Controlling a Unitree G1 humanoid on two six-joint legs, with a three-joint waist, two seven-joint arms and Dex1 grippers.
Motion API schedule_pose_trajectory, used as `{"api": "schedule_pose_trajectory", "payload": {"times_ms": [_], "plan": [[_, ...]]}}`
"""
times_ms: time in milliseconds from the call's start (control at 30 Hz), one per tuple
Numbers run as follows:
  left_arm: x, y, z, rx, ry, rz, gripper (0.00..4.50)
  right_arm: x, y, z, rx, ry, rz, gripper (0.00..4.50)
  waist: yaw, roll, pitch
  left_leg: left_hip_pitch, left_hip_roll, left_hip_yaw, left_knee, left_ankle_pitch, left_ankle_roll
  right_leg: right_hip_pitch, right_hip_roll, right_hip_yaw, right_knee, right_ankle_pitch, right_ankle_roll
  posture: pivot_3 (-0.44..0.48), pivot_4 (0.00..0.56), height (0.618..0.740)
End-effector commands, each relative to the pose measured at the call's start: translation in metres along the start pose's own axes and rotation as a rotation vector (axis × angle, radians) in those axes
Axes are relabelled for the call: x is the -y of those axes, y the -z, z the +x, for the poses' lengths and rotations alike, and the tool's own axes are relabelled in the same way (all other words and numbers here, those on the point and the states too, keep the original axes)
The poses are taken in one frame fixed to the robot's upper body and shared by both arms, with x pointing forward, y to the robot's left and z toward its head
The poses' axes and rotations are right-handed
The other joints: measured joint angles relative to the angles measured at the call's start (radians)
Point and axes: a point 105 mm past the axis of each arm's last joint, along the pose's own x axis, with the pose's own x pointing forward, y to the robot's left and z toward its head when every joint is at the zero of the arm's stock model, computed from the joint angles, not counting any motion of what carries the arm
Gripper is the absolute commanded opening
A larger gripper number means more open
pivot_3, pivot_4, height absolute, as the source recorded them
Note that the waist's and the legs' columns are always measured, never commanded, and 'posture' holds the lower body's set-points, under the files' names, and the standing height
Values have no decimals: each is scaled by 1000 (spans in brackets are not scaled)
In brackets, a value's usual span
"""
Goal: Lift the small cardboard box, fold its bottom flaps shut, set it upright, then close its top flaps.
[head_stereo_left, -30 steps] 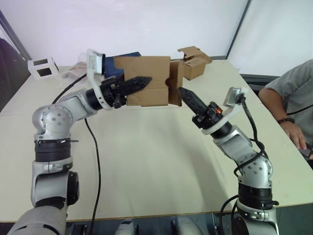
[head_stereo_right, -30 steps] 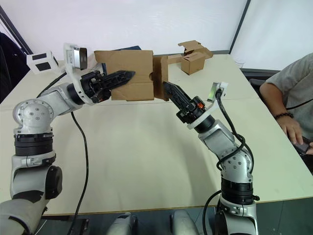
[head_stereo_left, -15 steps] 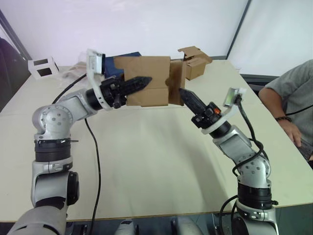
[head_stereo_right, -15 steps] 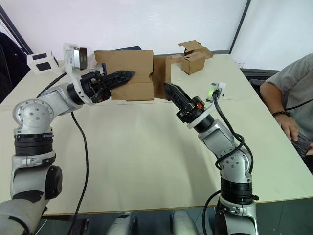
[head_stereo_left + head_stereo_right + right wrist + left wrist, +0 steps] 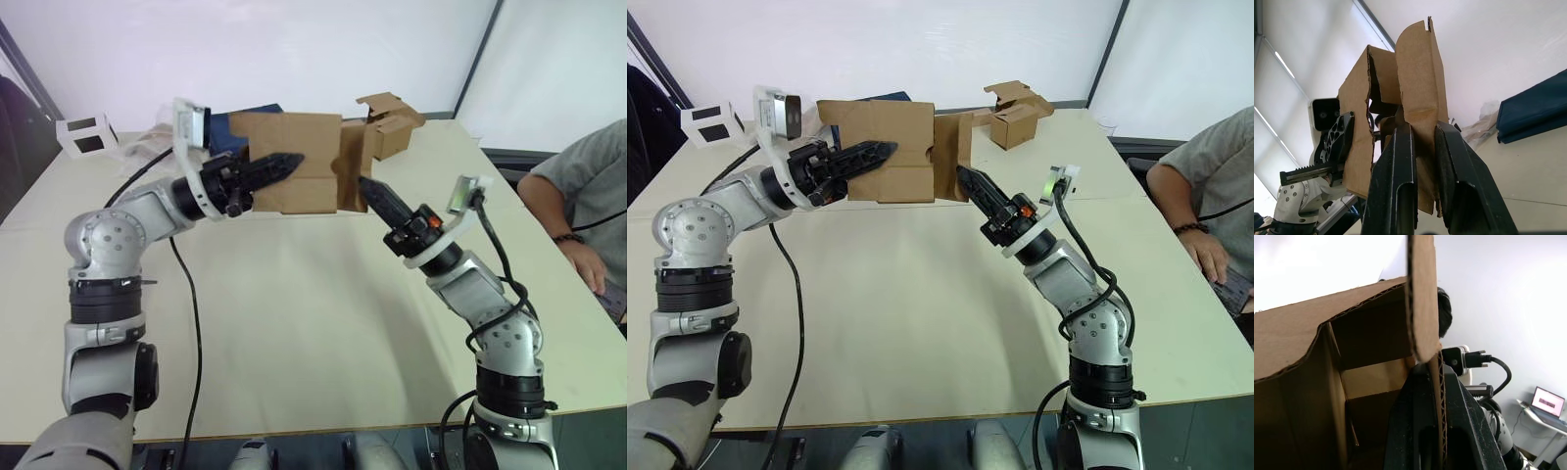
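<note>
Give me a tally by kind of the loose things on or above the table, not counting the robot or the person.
Brown cardboard boxes: 2, the small cardboard box held up by the left gripper and right gripper, and another open box at the far edge.
White cubes with dark faces: 1.
Dark blue folded items: 1.
Clear plastic bags: 1.
Total: 5

The tip of the left tool (image 5: 284,162) shows in front of the small cardboard box where it grips the near wall, and in the left wrist view that wall (image 5: 1425,298) runs out past the top edge. The tip of the right tool (image 5: 965,178) sits against a flap (image 5: 950,157), and whether it presses or pinches cannot be told from the head views. A person (image 5: 588,196) at the tabletop's (image 5: 313,323) right side is cut off by the picture's edge.
</note>
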Motion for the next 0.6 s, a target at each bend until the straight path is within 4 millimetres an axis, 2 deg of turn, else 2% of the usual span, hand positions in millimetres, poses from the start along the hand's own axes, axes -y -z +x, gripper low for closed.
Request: {"api": "schedule_pose_trajectory", "payload": {"times_ms": [33,67,100,233,600], "plan": [[9,-12,2,28,28,46,0,-26,-8,4,18,-121,-19,684,0,0,0,0,0,0,0,0,0,0,0,0,0,0,0,0,150,740],[9,-12,2,28,29,46,0,-26,-8,4,18,-120,-19,1036,0,0,0,0,0,0,0,0,0,0,0,0,0,0,0,0,150,740],[9,-12,2,28,30,46,0,-25,-9,4,18,-115,-22,1149,0,0,0,0,0,0,0,0,0,0,0,0,0,0,0,0,150,740],[10,-12,3,30,31,46,0,-23,-11,3,35,-100,-18,2728,0,0,0,0,0,0,0,0,0,0,0,0,0,0,0,0,150,740],[13,-15,5,38,41,48,0,-15,-14,-4,106,-90,88,2728,0,0,0,0,0,0,0,0,0,0,0,0,0,0,0,0,150,740]]}}
